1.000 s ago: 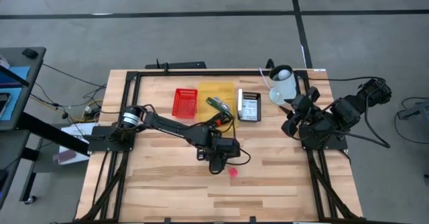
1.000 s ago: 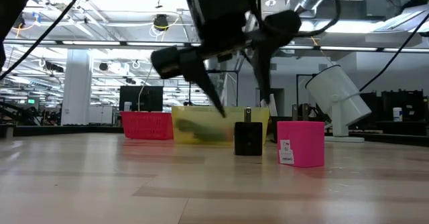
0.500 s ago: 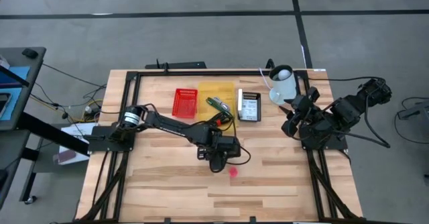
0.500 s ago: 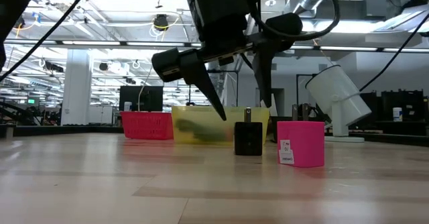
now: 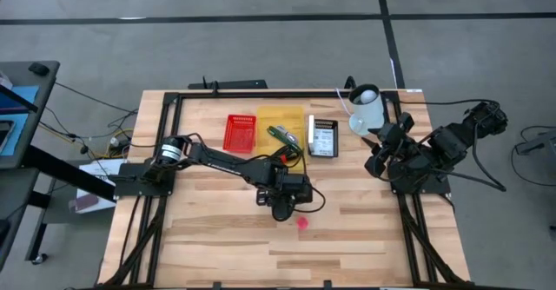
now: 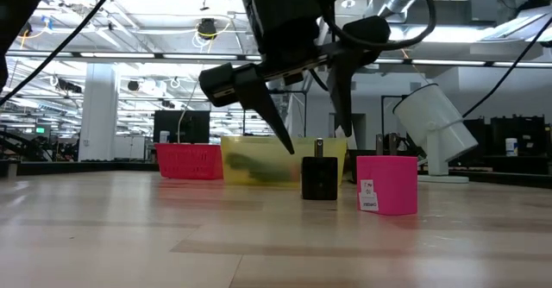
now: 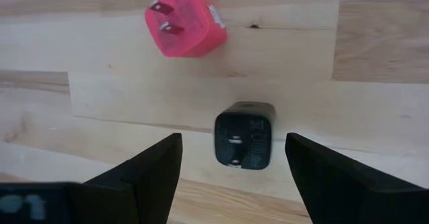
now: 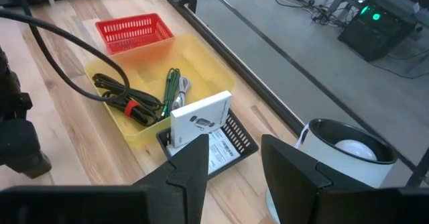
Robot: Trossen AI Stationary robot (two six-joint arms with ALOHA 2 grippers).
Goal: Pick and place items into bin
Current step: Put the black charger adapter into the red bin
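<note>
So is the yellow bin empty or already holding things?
Holding things: the yellow bin contains a black-and-red cable and green cable.

Bare wooden surface (image 7: 375,43) all round small black plug block (image 7: 244,133); pink plug cube (image 7: 184,19) just beyond. Left pincer (image 7: 233,174) spread wide, overhead, straddling block.

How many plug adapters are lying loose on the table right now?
2: a pink plug adapter and, beside it, a black plug adapter below the open left end effector. Others may be hidden under the arm.

Bright, even overhead light; soft shadows, sharp.
</note>
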